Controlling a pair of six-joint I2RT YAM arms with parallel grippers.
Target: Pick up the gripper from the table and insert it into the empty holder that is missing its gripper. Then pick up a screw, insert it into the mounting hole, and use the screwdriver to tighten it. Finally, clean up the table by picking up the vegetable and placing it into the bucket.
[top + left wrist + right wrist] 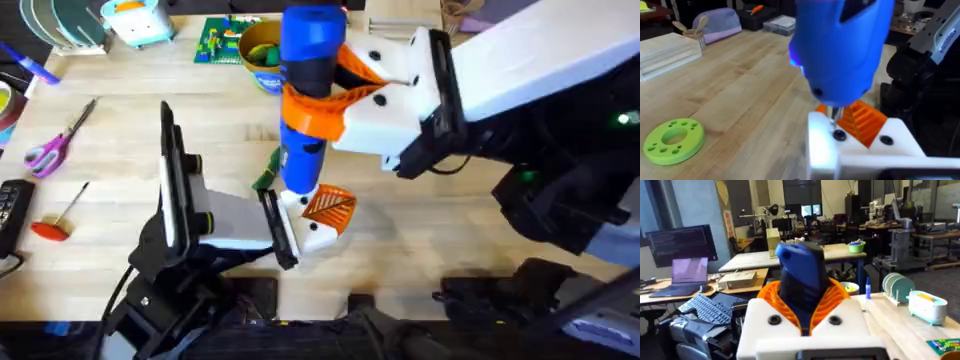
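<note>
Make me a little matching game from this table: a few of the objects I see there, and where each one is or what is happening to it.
Things:
1. screwdriver
2. holder
3. bucket
4. vegetable

States:
A. lying on the table beside the blue tool
B. standing at the table's far side
C. clamped upright in the right gripper
D. steadied by the left gripper, orange piece fitted

Pairs: 1-C, 2-D, 3-B, 4-A
</note>
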